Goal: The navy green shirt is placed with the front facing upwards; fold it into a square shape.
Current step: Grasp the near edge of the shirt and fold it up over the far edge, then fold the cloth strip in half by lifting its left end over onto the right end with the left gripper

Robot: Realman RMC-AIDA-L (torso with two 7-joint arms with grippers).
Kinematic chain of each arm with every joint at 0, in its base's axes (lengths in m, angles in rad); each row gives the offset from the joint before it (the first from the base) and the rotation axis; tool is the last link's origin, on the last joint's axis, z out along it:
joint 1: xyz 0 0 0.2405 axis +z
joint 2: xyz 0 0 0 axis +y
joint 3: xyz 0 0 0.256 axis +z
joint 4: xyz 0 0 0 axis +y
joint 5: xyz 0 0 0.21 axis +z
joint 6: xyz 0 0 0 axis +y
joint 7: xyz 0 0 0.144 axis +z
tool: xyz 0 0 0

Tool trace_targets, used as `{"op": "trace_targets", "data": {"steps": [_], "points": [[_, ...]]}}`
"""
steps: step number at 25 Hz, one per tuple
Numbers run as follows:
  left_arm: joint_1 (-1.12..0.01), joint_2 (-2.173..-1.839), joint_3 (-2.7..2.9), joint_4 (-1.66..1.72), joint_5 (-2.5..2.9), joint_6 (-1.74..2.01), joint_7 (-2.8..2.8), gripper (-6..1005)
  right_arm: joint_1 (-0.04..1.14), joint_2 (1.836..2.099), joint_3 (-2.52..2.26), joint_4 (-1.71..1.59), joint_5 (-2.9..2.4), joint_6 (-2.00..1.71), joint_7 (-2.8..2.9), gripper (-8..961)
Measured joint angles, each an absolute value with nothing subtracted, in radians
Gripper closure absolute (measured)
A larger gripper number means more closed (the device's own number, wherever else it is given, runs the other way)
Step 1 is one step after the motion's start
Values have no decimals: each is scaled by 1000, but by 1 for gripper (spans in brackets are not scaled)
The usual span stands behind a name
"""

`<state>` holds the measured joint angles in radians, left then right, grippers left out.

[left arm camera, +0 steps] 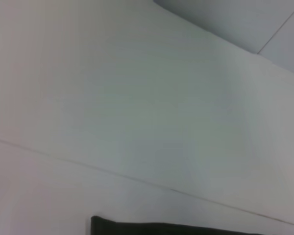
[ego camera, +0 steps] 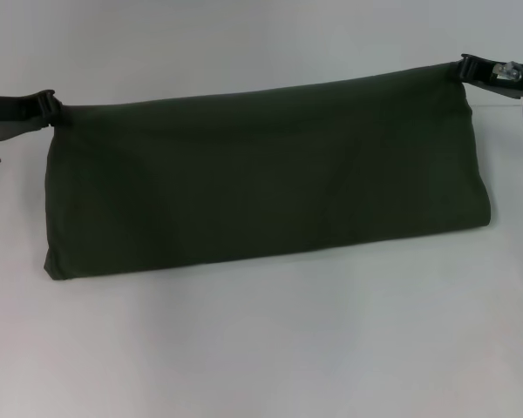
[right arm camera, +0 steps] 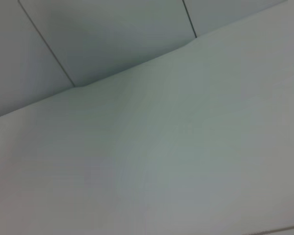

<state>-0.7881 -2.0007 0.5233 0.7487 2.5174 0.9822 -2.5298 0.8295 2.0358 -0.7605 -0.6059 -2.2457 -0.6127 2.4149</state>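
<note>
Shirt (ego camera: 261,178) stretched between grippers: left gripper (ego camera: 47,108) pinches one top corner, right gripper (ego camera: 471,70) other; lower fold on table (ego camera: 261,348).

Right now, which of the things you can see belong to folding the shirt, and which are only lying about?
Belong to the job:
- navy green shirt, held up by its top edge, plain side showing
- left gripper, shut on the shirt's top corner on its side
- right gripper, shut on the opposite top corner

Only lying about:
- white table; no loose items are in view
</note>
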Motion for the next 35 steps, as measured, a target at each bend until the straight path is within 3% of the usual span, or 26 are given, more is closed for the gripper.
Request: {"op": "trace_targets", "data": {"steps": [13,15,22,26,33,35], "points": [[-800,-2004,551,741,2509,948,-2525,960,830,2030,-759,-595,-2255,-607,2416,845],[-807,-2002,551,723,2511,933,-2531,960,840,2012,-759,-565,-2268,-595,2422,831],[-800,-2002,540,702,2505,905,-2580,709,875,1927,-757,-474,-2297,-616,2443,785],[-762,-2009,527,722,2448,924,-2579,627,825,1912,-740,-545,-2263,-753,2461,629],[-620,-2017,482,760,2094,1165,-2425,521,649,1927,-718,-656,-2001,-1090,2361,379],[-584,-2022,434,755,2036,1269,-2401,505,600,1930,-707,-647,-1899,-1179,2308,376]]}}
